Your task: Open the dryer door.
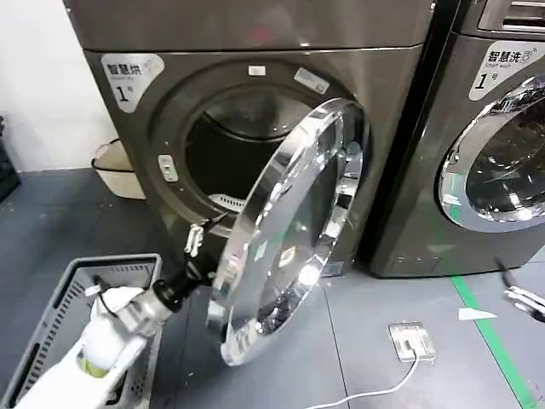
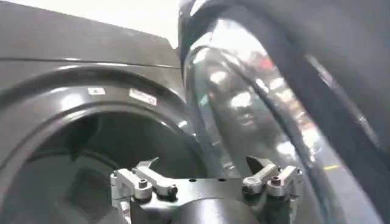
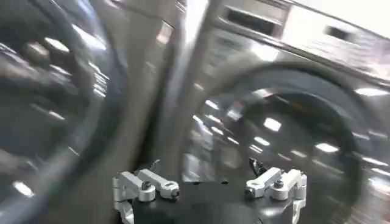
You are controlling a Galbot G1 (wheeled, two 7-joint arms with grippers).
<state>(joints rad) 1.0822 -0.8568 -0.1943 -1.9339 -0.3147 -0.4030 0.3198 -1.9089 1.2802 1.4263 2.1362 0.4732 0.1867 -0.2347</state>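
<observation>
Dryer (image 1: 255, 102) stands at the upper centre of the head view, a dark grey machine with a "1" label at its upper left. Its door (image 1: 285, 230) hangs swung out toward us, a round chrome-rimmed glass disc filling the middle of the frame, hinged on its right side, its free edge reaching down to lower centre. Behind it we see the dark drum opening (image 1: 234, 145).

Our left gripper (image 1: 194, 243) sits at centre-left of the head view, just beside the door's left rim, at the end of the white arm rising from the lower left. In the left wrist view the left gripper's fingers (image 2: 149, 167) stand apart, nothing between them, with the door's glass (image 2: 256, 115) curving across the right of that frame and the drum opening on the left. Whether a finger touches the rim, we cannot tell.

Our right gripper (image 1: 521, 296) lies at the far right edge of the head view, low above the floor and well apart from the door. In the right wrist view its fingers (image 3: 259, 167) are spread, empty, facing the washer (image 1: 502, 128) that stands to the dryer's right.

Basket (image 1: 51, 319), grey, sits in the lower left corner. A power strip (image 1: 411, 339) with a white cord lies on the floor at lower centre-right.
</observation>
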